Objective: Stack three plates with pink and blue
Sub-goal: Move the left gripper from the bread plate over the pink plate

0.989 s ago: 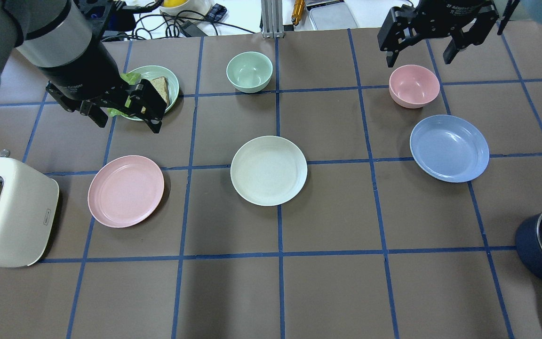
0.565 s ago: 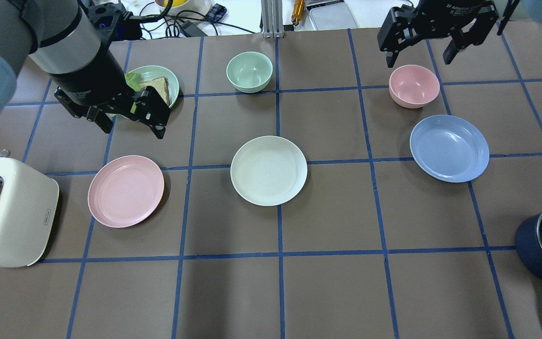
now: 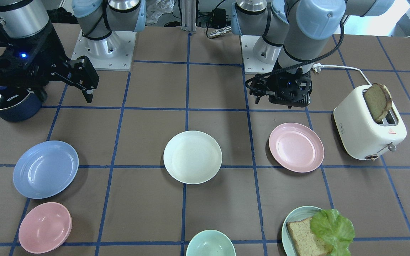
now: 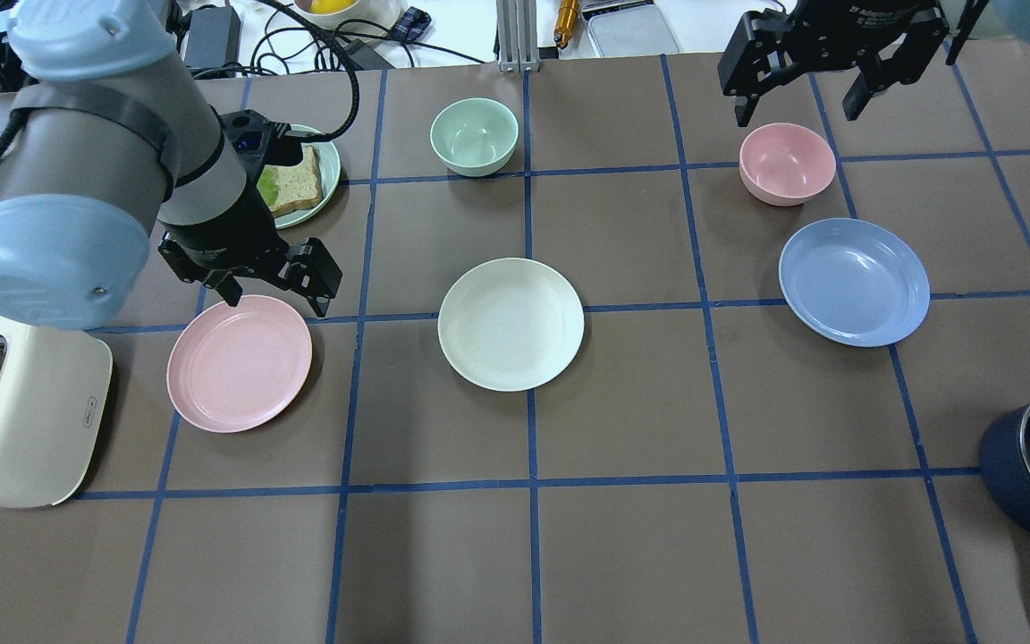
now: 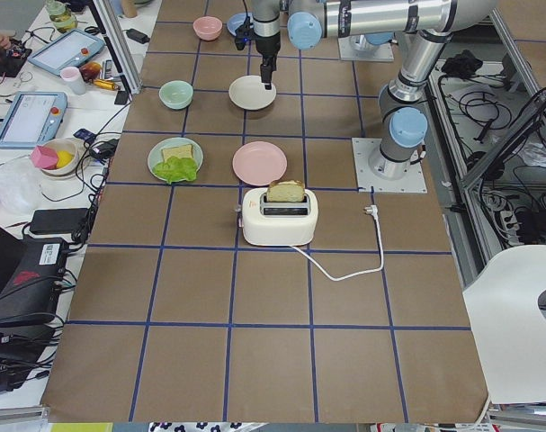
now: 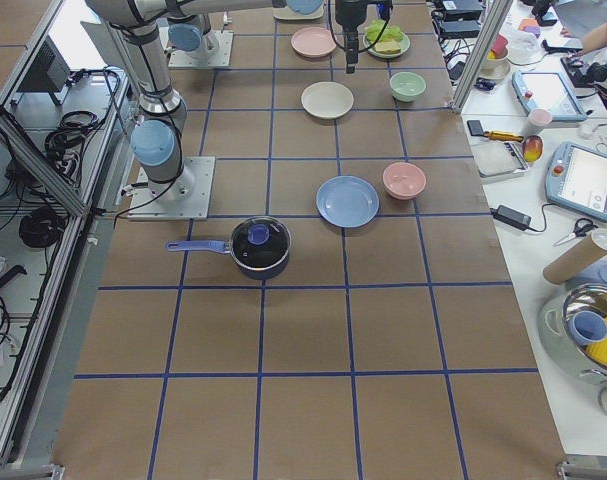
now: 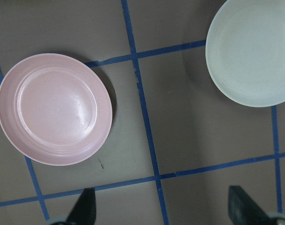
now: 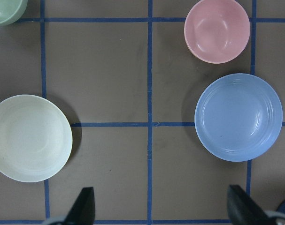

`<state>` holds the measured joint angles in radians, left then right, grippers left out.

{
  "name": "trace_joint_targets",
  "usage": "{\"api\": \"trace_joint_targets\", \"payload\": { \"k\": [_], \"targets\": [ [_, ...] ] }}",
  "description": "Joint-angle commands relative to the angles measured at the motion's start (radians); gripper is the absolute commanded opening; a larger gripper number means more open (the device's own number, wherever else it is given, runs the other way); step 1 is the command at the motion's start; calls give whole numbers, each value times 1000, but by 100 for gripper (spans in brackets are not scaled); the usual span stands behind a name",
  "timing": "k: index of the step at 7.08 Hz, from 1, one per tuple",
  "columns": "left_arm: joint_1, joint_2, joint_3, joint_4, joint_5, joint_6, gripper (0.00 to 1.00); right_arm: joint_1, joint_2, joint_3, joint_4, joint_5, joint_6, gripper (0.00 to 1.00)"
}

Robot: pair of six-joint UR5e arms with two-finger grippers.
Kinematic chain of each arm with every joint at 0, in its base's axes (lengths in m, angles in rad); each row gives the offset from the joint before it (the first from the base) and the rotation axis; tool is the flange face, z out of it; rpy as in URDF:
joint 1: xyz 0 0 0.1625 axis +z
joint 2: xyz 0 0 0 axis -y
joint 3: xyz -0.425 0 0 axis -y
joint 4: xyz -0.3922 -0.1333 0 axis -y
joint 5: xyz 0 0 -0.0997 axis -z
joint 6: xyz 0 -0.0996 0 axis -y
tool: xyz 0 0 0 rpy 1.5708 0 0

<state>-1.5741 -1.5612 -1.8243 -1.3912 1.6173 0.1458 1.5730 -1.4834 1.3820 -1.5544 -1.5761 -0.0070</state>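
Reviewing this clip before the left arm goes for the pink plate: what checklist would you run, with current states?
1. Left gripper open, empty: ok.
2. Pink plate empty, lying flat: ok.
3. Cream plate empty: ok.
4. Blue plate empty, apart from pink bowl: ok.
5. Right gripper open, clear of the plates: ok.
6. Left gripper's height above the pink plate's rim: still high.

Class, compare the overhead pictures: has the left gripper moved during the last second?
Yes. The left gripper has left the bread plate and come down the overhead view, toward the robot, to the far rim of the pink plate.
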Motion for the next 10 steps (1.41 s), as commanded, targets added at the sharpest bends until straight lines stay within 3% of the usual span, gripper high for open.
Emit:
{"api": "trace_joint_targets", "payload": {
  "k": [1, 3, 5, 7, 10],
  "targets": [
    [28, -49, -33, 69, 27, -37, 100, -4, 0, 2, 0, 1, -1, 100],
    [28, -115, -36, 151, 38, -92, 100, -1, 0, 3, 5, -1, -1, 100],
    [28, -173, -36, 202, 126, -97, 100, 1, -1, 3, 7, -1, -1, 100],
    [26, -236, -33, 292, 128, -170, 99, 2, -3, 3, 7, -2, -1, 100],
    [17, -298, -44, 357, 130, -189, 86, -1, -1, 3, 7, -2, -1, 100]
  ]
}}
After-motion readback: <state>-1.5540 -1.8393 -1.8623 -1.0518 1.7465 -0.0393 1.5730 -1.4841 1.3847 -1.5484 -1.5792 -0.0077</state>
